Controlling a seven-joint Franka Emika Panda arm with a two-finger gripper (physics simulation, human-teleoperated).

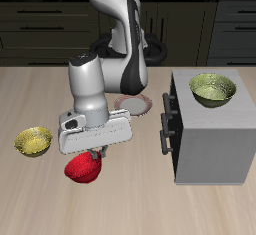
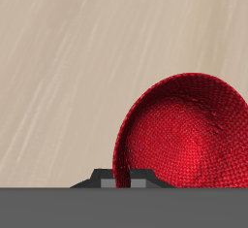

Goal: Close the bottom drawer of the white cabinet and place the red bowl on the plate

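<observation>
The red bowl [image 1: 82, 168] is tilted, and its rim sits between my fingers. My gripper [image 1: 93, 155] is shut on that rim. In the wrist view the red bowl [image 2: 189, 135] fills much of the frame, close to the gripper [image 2: 121, 180]. The plate [image 1: 135, 103] lies farther back and is partly hidden behind my arm. The white cabinet [image 1: 212, 137] stands beside it. Its bottom drawer [image 1: 170, 139], with a dark handle, is shut.
One yellow-green bowl [image 1: 213, 89] sits on top of the cabinet. Another yellow-green bowl [image 1: 33, 140] lies on the table on the far side of my gripper from the cabinet. The upper drawer's handle [image 1: 166, 103] faces the plate.
</observation>
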